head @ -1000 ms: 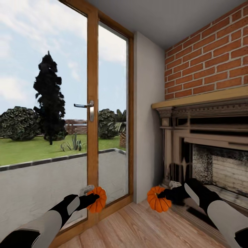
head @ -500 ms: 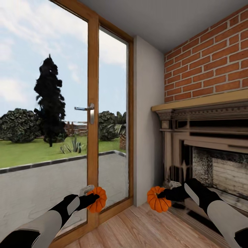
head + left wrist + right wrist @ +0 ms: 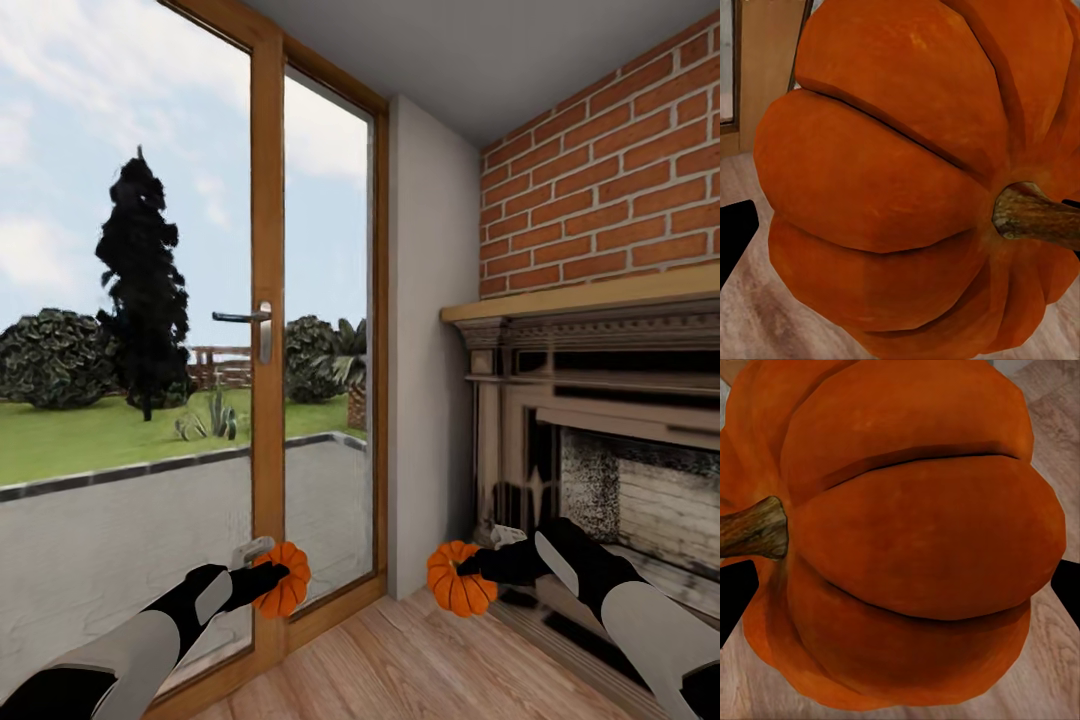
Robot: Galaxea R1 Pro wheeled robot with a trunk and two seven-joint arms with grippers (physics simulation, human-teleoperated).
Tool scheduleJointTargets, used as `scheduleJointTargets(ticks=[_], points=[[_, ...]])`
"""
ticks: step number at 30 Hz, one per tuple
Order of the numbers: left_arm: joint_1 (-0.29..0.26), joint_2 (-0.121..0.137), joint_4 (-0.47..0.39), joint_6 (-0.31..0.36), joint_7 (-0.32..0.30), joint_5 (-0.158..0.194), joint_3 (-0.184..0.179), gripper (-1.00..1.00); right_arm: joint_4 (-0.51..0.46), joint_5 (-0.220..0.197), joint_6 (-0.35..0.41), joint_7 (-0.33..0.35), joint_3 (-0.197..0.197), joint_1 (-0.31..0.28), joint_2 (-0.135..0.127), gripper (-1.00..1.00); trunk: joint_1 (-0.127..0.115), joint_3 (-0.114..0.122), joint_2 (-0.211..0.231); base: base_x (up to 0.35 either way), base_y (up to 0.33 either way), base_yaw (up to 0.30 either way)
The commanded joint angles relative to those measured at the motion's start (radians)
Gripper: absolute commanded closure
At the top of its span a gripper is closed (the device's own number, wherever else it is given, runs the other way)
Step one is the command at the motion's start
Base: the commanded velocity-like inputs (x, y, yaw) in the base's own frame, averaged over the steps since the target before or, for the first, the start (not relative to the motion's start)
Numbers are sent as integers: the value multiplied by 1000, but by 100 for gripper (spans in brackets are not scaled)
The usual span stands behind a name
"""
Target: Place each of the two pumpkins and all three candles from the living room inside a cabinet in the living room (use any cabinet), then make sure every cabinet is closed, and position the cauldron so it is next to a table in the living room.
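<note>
Left hand: our left hand (image 3: 262, 578) sits low in the frame, left of centre, closed around the left pumpkin (image 3: 283, 579), which we carry clear of the floor.
Left pumpkin close up: in the left wrist view the left pumpkin (image 3: 907, 180) takes up nearly the whole picture, ribs deep, brown stem (image 3: 1031, 217) at the right edge; a dark fingertip (image 3: 733, 236) shows at the left edge.
Right hand: our right hand (image 3: 478, 570) is low in the frame, right of centre, clamped on the right pumpkin (image 3: 459, 578), also off the floor.
Right pumpkin close up: in the right wrist view the right pumpkin (image 3: 900, 532) has its stem (image 3: 754, 529) at the left edge, wood floor (image 3: 1050, 660) behind it.
Surroundings: we face a glass door (image 3: 130, 330) with a wooden frame and metal handle (image 3: 245, 318) across the left half; lawn and a dark tree (image 3: 145, 290) outside.
Right side: ornate fireplace (image 3: 600, 420) under a brick wall (image 3: 610, 190).
Floor: pale wood planks (image 3: 400, 660) at the bottom centre.
</note>
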Motion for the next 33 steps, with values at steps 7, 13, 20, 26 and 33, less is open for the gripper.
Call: scheduleJointTargets(ticks=[7,13,20,26,33], points=[[0,0,0,4,0,7,-9,100,-1,2,2,4,5,-1,-1,100,-27,9,48,0,0,0],[0,0,0,4,0,7,-9,100,-1,2,2,4,5,-1,-1,100,-50,19,90,0,0,0],[0,0,0,4,0,7,-9,100,-1,2,2,4,5,-1,-1,100,-77,29,139,0,0,0],[0,0,7,4,0,7,-9,100,-1,2,2,4,5,-1,-1,100,-100,39,181,0,0,0],[0,0,23,4,0,6,-9,100,-1,2,2,4,5,-1,-1,100,-127,49,230,0,0,0]])
